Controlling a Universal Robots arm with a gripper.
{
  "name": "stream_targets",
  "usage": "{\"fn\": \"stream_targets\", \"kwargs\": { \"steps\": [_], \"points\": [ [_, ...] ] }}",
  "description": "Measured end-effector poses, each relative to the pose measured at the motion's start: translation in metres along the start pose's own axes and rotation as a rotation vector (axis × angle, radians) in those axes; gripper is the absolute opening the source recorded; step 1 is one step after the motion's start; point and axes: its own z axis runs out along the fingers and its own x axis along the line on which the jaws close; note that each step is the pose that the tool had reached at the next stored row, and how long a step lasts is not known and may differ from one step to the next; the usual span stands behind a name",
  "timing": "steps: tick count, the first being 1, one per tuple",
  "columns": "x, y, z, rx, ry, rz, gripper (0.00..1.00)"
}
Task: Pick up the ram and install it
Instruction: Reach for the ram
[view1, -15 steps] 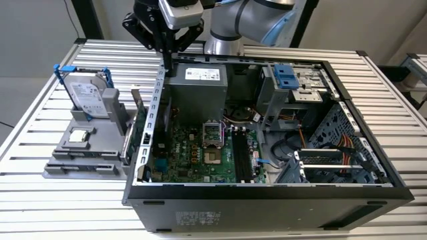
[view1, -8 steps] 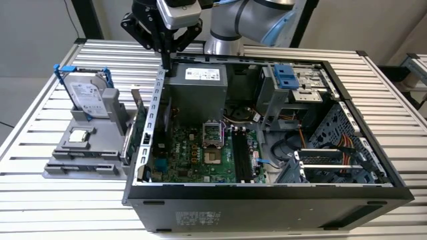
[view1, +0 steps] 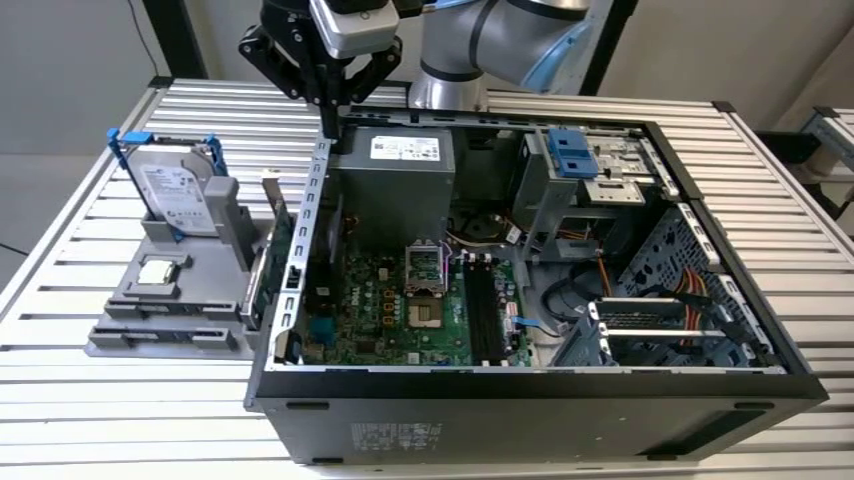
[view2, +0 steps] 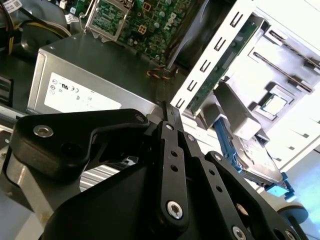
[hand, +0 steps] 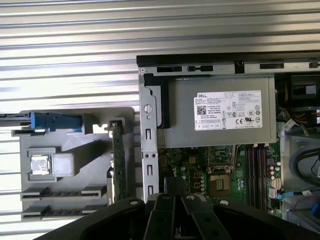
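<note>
My gripper (view1: 330, 118) hangs above the back left corner of the open computer case (view1: 534, 385), over its power supply. In the second wrist view its black fingers (view2: 169, 111) lie pressed together with nothing showing between them. Its tips (hand: 174, 186) also show in the first wrist view, over the motherboard's edge. Long dark memory slots (view1: 481, 310) run along the green motherboard (view1: 387, 310); they show again as slots (hand: 255, 170) in the first wrist view. I cannot tell whether the ram sits in them. The two narrow holders (hand: 65, 192) on the grey fixture are bare.
On the exterior view's left, a grey fixture (view1: 120, 340) carries an upright hard drive (view1: 180, 195), a silver processor chip (view1: 160, 270) and a standing green card (view1: 274, 250). The case's metal walls, drive cage (view1: 587, 160) and cables (view1: 694, 300) crowd the inside. The slatted table (view1: 134, 420) lies all around.
</note>
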Motion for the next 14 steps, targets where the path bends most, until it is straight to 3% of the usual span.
{"fn": "stream_targets", "kwargs": {
  "steps": [14],
  "points": [
    [0.0031,-0.0002,-0.0001,0.0001,0.0001,0.000,0.00]
  ]
}}
